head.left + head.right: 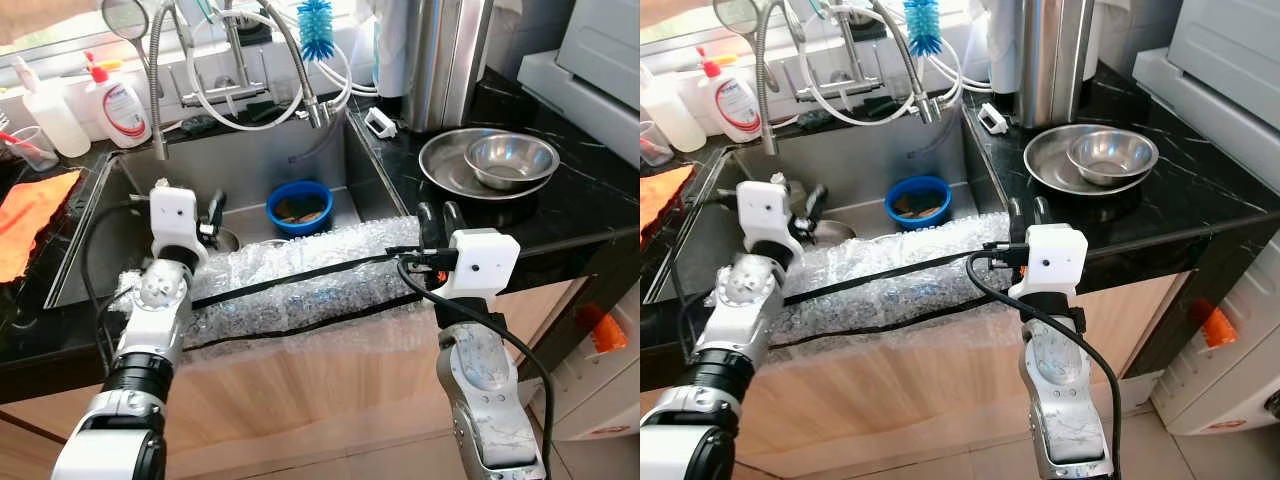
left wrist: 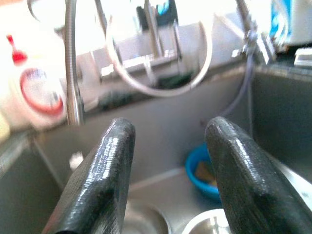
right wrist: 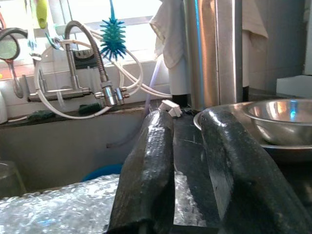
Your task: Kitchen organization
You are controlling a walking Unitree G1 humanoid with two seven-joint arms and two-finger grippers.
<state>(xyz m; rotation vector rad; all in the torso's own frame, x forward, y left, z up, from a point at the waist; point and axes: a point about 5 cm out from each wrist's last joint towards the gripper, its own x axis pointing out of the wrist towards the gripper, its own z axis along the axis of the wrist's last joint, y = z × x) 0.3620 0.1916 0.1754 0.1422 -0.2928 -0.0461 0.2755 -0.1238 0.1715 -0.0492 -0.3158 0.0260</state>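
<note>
Sink (image 1: 120, 215): steel basin under the faucet, holding a blue bowl (image 1: 299, 207) with solid brownish pieces in it, probably awaiting washing.
Bubble wrap (image 1: 300, 275): draped along the sink's front edge, seemingly as padding.
Left gripper (image 1: 213, 215): over the basin near the drain, fingers spread wide, holding nothing.
Right gripper (image 1: 441, 222): at the counter edge beside the wrap, fingers narrowly apart, empty.
Steel bowls (image 1: 510, 160): nested on the black counter (image 1: 590, 200), right of the sink.
</note>
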